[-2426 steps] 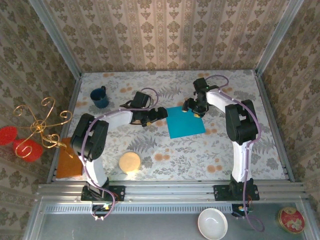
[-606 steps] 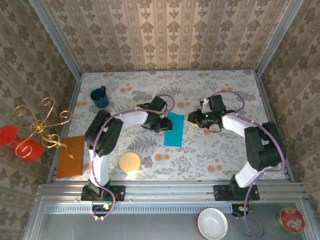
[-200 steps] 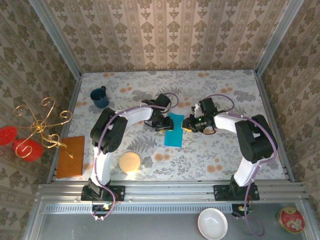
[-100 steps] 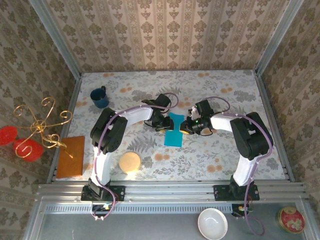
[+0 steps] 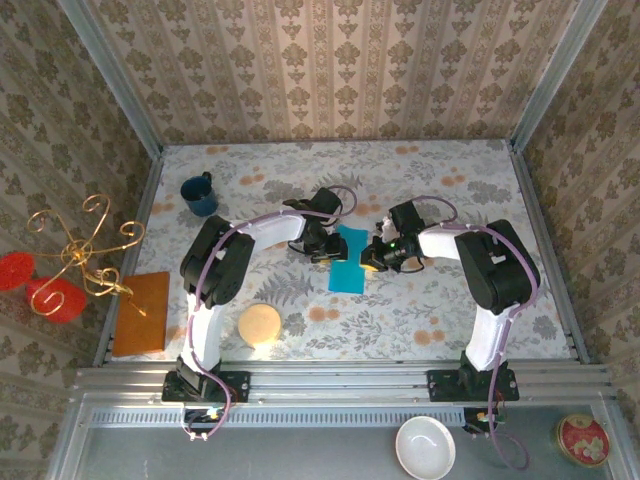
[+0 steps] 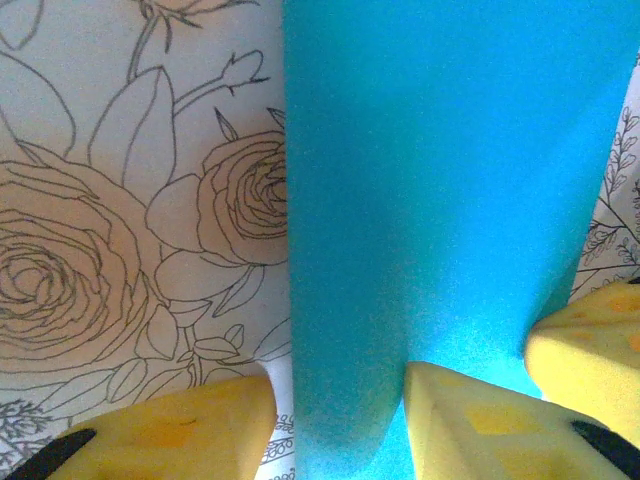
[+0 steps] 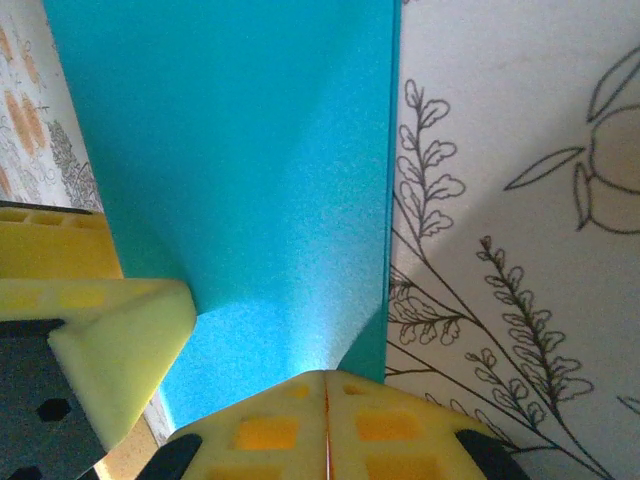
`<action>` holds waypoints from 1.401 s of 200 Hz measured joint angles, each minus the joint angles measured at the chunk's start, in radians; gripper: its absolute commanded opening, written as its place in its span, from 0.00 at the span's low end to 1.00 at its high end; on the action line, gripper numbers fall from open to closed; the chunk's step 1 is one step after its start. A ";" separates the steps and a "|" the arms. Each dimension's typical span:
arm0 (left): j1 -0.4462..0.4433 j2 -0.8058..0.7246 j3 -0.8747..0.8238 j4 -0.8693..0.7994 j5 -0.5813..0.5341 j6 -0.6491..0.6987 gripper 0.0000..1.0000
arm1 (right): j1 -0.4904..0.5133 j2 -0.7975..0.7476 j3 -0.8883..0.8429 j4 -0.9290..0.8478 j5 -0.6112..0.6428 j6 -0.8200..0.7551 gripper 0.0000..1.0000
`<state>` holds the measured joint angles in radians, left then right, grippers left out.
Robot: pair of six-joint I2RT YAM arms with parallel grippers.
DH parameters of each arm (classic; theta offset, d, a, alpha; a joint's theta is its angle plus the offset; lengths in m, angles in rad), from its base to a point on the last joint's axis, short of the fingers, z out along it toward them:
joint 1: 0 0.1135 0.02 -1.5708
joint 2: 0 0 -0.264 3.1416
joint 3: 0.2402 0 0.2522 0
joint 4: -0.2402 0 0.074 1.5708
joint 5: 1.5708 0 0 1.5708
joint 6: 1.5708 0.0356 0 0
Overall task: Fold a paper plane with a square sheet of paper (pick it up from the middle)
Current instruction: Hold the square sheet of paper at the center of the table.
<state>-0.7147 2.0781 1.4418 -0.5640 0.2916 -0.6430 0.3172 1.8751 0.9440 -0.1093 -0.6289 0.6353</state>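
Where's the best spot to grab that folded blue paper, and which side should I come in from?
I'd pinch the blue paper midway along its long right edge, coming in low from the right. It lies flat on the table as a thin narrow strip, so there is nothing to grasp from above; the right gripper sits shut at that edge.

One square sheet of paper [image 5: 347, 262]: bright turquoise, plain, unmarked. Folded over into a narrow rectangle. Lies mid-table [image 5: 440, 300], long axis running near-to-far, slightly slanted.
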 measured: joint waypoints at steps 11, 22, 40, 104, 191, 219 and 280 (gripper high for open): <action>0.000 -0.010 0.000 0.001 0.001 -0.004 0.45 | 0.000 0.005 0.011 -0.016 0.001 -0.010 0.08; 0.001 -0.020 0.000 0.003 0.003 -0.008 0.46 | 0.000 0.010 0.021 -0.032 0.000 -0.022 0.08; 0.004 -0.031 -0.004 0.002 -0.004 -0.015 0.48 | 0.000 0.020 0.040 -0.058 -0.001 -0.039 0.07; 0.020 -0.183 -0.018 0.013 -0.022 -0.014 0.35 | 0.017 0.060 0.103 -0.105 -0.008 -0.095 0.07; -0.030 -0.081 0.005 0.022 0.113 -0.017 0.19 | 0.018 0.073 0.122 -0.127 -0.014 -0.120 0.06; -0.030 -0.037 0.029 0.014 0.133 -0.018 0.17 | 0.018 0.075 0.124 -0.128 -0.015 -0.121 0.06; -0.030 0.014 0.068 0.005 0.158 -0.017 0.14 | 0.018 0.075 0.124 -0.130 -0.016 -0.121 0.06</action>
<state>-0.7448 2.0922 1.5093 -0.5594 0.4492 -0.6598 0.3351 1.9499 1.0679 -0.2398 -0.6445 0.5144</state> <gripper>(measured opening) 0.142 0.069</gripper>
